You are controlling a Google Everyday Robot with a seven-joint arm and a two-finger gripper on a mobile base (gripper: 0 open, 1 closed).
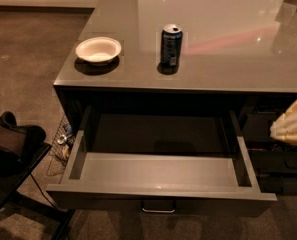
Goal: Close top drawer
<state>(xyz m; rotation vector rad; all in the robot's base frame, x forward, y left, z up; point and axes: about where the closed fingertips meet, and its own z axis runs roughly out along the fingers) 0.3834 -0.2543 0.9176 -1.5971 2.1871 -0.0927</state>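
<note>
The top drawer (160,171) is pulled far out of the grey cabinet. Its lighter grey inner box holds nothing. Its flat front runs along the bottom of the view, with the small metal pull handle (158,207) at its centre. My gripper (291,122) shows as a pale cream shape at the right edge of the view. It is beside and a little above the drawer's right side wall and does not touch it. Most of it is cut off by the edge of the view.
A white bowl (98,50) and a dark soda can (171,45) stand on the glossy grey cabinet top (228,39). A black chair (10,149) stands at the lower left on the carpet. Narrower dark drawers (280,159) are to the right of the open drawer.
</note>
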